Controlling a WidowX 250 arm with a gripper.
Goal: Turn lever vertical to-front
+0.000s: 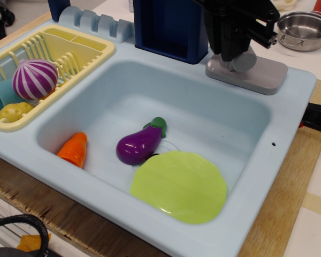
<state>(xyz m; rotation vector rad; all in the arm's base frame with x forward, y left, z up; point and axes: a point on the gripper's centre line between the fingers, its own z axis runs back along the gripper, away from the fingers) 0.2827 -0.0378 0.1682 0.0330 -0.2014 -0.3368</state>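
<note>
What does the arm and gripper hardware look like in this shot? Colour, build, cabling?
Only the lower end of the arm shows, at the top edge. The gripper is matte black throughout, angular and blocky, built from flat plates and bars with a linkage-like piece jutting toward the steel pot. No markings, labels or coloured parts are readable. No cables are visible on it here.

arm: black, angular housing | tool [232,53]: black, boxy, flat-sided | screws/markings: too dark to tell
</note>
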